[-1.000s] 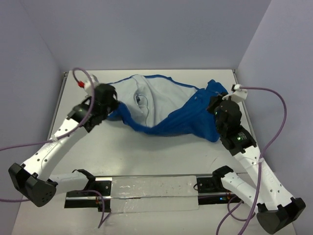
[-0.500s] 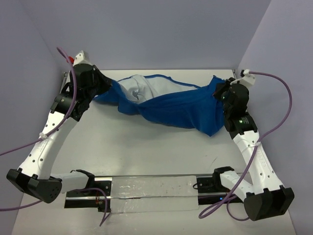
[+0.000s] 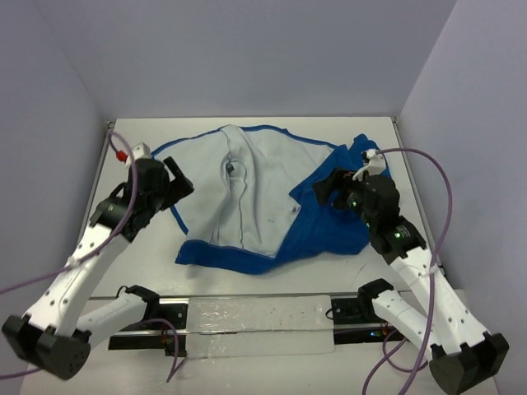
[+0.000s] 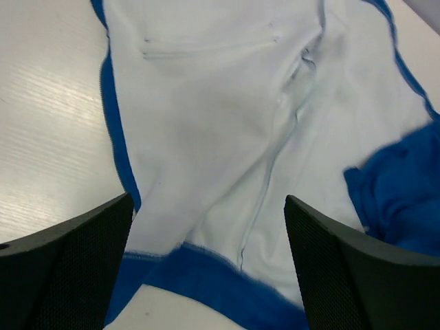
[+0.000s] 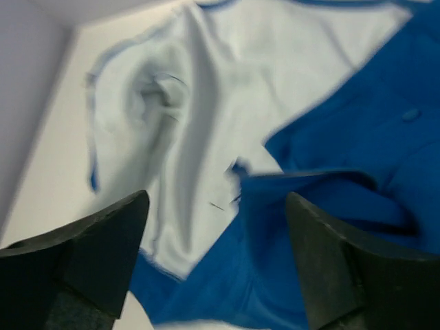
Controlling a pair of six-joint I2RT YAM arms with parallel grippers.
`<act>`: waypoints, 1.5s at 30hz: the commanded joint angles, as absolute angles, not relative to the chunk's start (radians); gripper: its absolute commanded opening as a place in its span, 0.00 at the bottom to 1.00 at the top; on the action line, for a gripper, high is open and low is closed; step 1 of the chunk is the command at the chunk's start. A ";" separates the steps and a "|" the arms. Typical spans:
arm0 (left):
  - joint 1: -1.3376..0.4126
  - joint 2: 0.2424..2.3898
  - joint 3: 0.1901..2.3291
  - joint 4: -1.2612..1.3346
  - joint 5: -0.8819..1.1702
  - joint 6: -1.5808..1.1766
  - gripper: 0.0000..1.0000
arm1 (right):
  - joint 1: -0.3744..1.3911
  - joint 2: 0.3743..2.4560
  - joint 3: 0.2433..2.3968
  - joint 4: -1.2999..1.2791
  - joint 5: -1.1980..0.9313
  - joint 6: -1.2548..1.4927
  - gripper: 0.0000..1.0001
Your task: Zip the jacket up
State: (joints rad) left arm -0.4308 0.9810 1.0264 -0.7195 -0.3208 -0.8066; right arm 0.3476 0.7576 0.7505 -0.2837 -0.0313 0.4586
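Jacket (image 3: 247,206) lies spread on table (image 3: 247,280), pale inside up; L gripper (image 3: 175,178) & R gripper (image 3: 324,188) gape wide, holding nothing.

Jacket (image 3: 325,234) royal blue, lining (image 3: 251,193) pale grey-white; table (image 3: 247,280) off-white; walls (image 3: 247,58) lilac; left tool (image 4: 206,203), right tool (image 5: 216,196) black.

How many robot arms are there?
2. The left arm sits beside the jacket's left edge. The right arm sits by its folded blue part on the right. No others show.
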 commanded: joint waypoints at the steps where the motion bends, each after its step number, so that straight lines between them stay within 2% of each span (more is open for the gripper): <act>1: -0.355 1.164 1.204 -0.707 -0.432 -0.770 0.96 | 0.357 0.843 0.869 -0.360 0.115 0.436 0.90; 6: -0.172 1.456 1.394 -0.683 -0.302 -0.768 0.94 | 0.359 0.978 1.038 -0.390 0.242 0.424 0.93; 10: -0.111 1.596 1.492 -0.663 -0.233 -0.761 0.94 | 0.328 1.131 1.155 -0.454 0.327 0.438 0.97; 16: -0.061 1.750 1.591 -0.710 -0.196 -0.760 0.95 | 0.106 1.323 1.237 -0.520 0.271 0.527 1.00; 20: -0.048 1.749 1.562 -0.684 -0.160 -0.749 0.95 | 0.045 1.506 1.351 -0.546 0.279 0.509 1.00; 29: -0.049 1.726 1.507 -0.639 -0.055 -0.755 0.94 | 0.044 1.969 1.720 -0.594 0.328 0.482 0.98; 34: -0.051 1.718 1.477 -0.618 -0.027 -0.742 0.94 | 0.049 2.061 1.782 -0.539 0.339 0.442 0.97; 38: -0.051 1.703 1.461 -0.613 -0.035 -0.713 0.93 | 0.055 2.194 1.872 -0.580 0.317 0.441 0.92; 41: -0.051 1.677 1.442 -0.605 -0.067 -0.706 0.93 | 0.066 2.190 1.828 -0.522 0.287 0.452 0.80; 44: -0.051 1.660 1.434 -0.600 -0.079 -0.706 0.93 | 0.080 2.123 1.766 -0.482 0.282 0.468 0.22; 45: -0.051 1.658 1.434 -0.600 -0.078 -0.704 0.93 | 0.092 2.082 1.760 -0.480 0.279 0.472 0.10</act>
